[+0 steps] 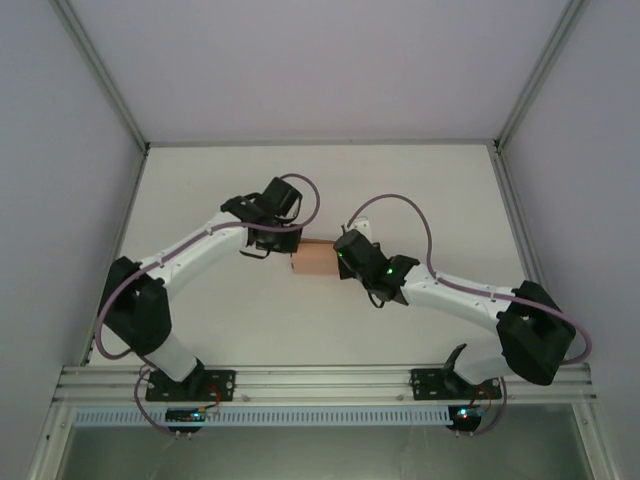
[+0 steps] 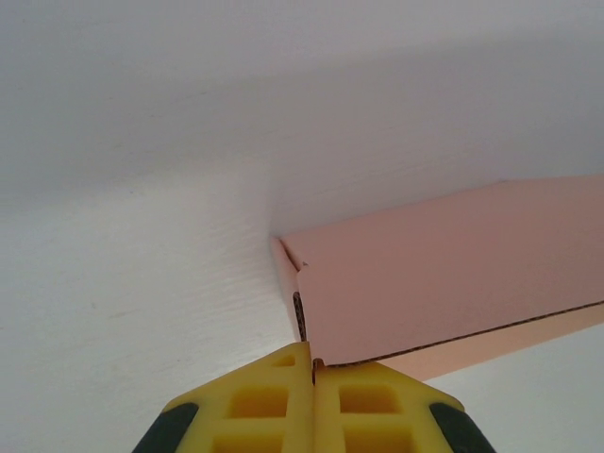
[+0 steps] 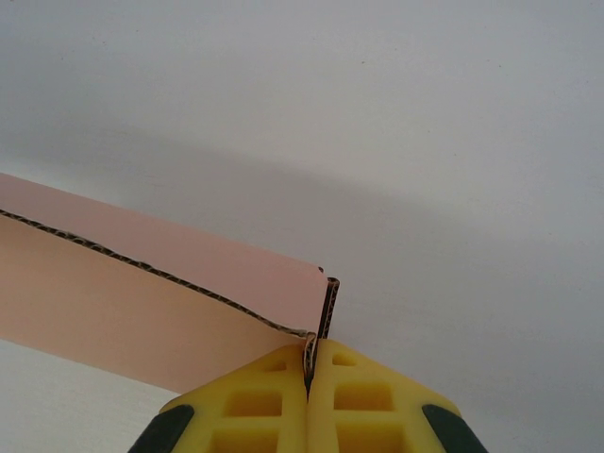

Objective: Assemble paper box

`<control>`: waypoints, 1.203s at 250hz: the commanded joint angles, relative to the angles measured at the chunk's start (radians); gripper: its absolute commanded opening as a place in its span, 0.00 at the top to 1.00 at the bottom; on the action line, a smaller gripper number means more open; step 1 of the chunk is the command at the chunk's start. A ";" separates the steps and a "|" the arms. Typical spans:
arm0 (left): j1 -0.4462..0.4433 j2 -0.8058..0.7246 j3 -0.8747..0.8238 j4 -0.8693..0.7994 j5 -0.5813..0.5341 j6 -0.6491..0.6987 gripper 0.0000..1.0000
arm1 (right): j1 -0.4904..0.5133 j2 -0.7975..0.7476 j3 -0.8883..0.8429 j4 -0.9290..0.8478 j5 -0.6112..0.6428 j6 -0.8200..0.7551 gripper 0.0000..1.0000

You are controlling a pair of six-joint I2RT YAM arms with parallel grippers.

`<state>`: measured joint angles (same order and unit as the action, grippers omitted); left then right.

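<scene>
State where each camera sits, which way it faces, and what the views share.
Top view: fixed above and behind the arms, looking down on the table; both arms show, left gripper and right gripper meeting at the pink box.
Left wrist: on the left arm, looking past its yellow fingers at a box corner.
Right wrist: on the right arm, looking past its yellow fingers, closed on the box's edge.
Shared: all three see the box, the wrist views from opposite ends.
</scene>
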<state>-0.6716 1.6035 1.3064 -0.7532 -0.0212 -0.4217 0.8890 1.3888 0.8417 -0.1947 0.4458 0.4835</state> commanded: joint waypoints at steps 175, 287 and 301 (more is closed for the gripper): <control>-0.074 -0.007 -0.235 0.147 -0.036 -0.114 1.00 | -0.024 -0.009 -0.043 -0.026 -0.149 -0.016 0.83; -0.074 -0.016 -0.234 0.163 -0.041 -0.103 1.00 | -0.240 -0.178 -0.045 0.098 -0.446 -0.033 0.31; -0.074 -0.017 -0.231 0.163 -0.036 -0.101 1.00 | -0.257 -0.153 -0.029 0.094 -0.458 -0.028 0.31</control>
<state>-0.7353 1.5417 1.1168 -0.5102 -0.1024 -0.5106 0.6636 1.2091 0.8101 -0.1238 0.0547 0.4362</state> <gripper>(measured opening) 0.053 0.693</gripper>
